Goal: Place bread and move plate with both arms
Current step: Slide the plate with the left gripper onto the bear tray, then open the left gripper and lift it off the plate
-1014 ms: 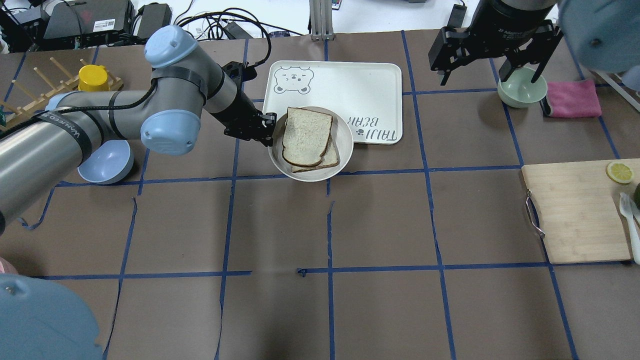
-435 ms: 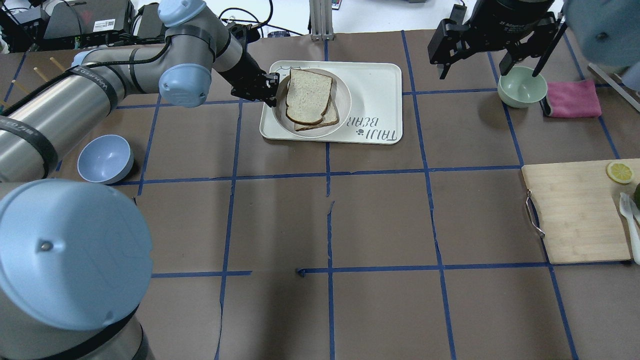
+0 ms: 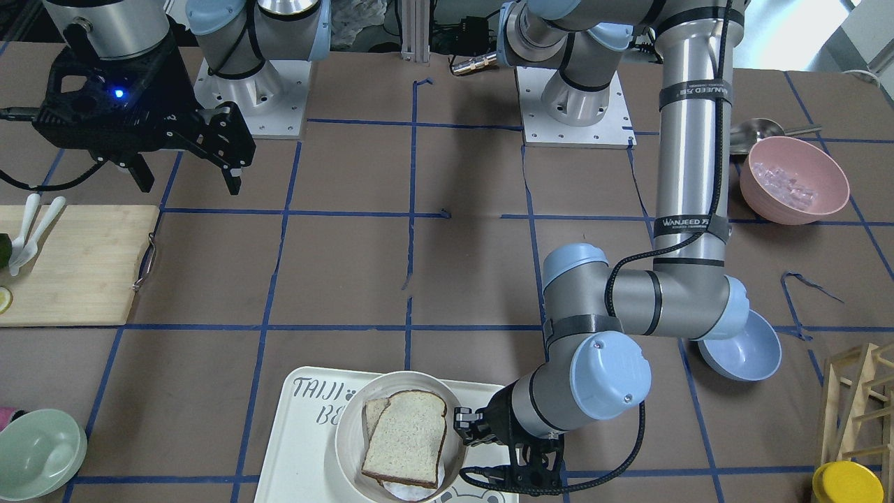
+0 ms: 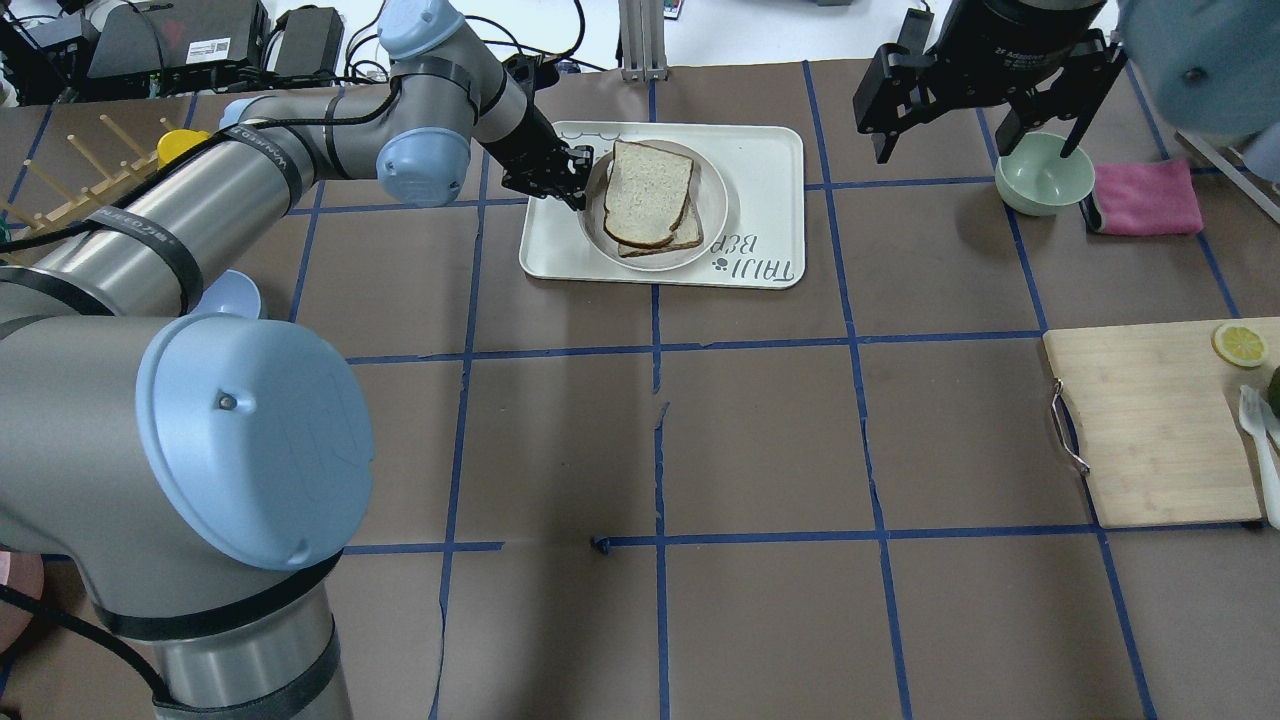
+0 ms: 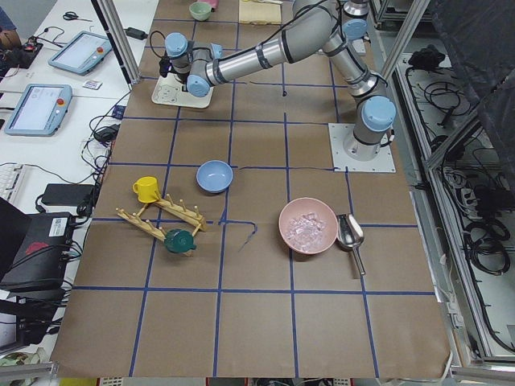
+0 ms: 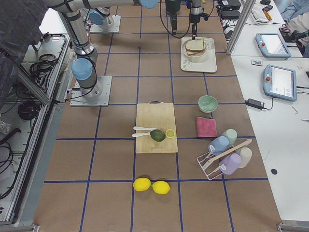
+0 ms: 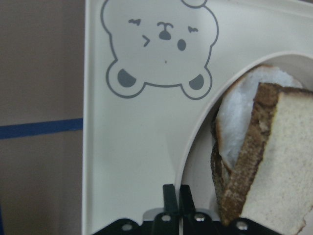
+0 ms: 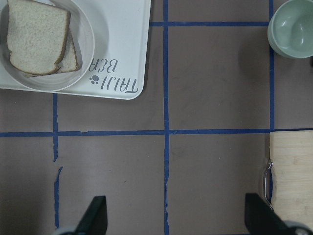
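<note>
Overhead exterior shows the left hand [image 4: 572,180] at the left rim of the plate [image 4: 722,200], its two fingers drawn almost together and pinching that rim. From the left wrist view the same fingers [image 7: 168,196] stand thin and close where the plate's curved edge runs in between them. The bread [image 4: 648,192] lies flat in the plate, just beside the left hand, with its rounded end toward the robot's side. It rests on a smaller slice [image 4: 686,238] that peeks out from underneath. The plate lies within the outline of the white bear tray [image 4: 765,160], at the far side of the brown surface [image 4: 760,440]. Whether it rests on the tray or hangs just above it, I cannot tell. The right hand [image 4: 980,140] is spread wide, empty, above the far right of the surface near a green bowl [image 4: 1045,178], well apart from plate and bread.
</note>
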`<state>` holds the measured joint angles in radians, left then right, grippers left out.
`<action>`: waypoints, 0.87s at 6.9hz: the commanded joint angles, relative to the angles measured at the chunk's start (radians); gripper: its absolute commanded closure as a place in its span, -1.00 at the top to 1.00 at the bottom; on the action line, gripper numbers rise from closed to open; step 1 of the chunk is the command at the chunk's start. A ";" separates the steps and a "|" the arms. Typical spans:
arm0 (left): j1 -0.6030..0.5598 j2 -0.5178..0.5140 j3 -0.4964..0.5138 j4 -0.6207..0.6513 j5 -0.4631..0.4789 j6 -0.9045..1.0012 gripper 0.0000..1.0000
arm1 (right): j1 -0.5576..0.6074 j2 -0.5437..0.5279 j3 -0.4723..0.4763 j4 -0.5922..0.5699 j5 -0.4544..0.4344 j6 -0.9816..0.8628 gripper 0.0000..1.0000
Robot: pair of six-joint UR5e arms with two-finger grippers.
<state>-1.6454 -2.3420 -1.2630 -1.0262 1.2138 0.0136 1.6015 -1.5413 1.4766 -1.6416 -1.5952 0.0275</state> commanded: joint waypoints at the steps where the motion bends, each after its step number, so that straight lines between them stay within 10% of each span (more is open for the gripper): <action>1: -0.008 -0.048 0.056 0.001 -0.002 -0.015 -0.58 | 0.002 0.001 -0.001 -0.001 -0.002 -0.001 1.00; 2: -0.010 -0.036 0.054 -0.002 0.003 -0.015 0.98 | 0.002 0.003 -0.004 -0.004 -0.002 -0.004 1.00; 6: 0.012 0.131 0.047 -0.167 0.205 0.002 1.00 | 0.002 0.007 0.004 -0.001 -0.005 -0.004 1.00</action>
<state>-1.6472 -2.2736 -1.2098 -1.1510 1.3582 0.0121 1.6030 -1.5349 1.4778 -1.6440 -1.5999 0.0258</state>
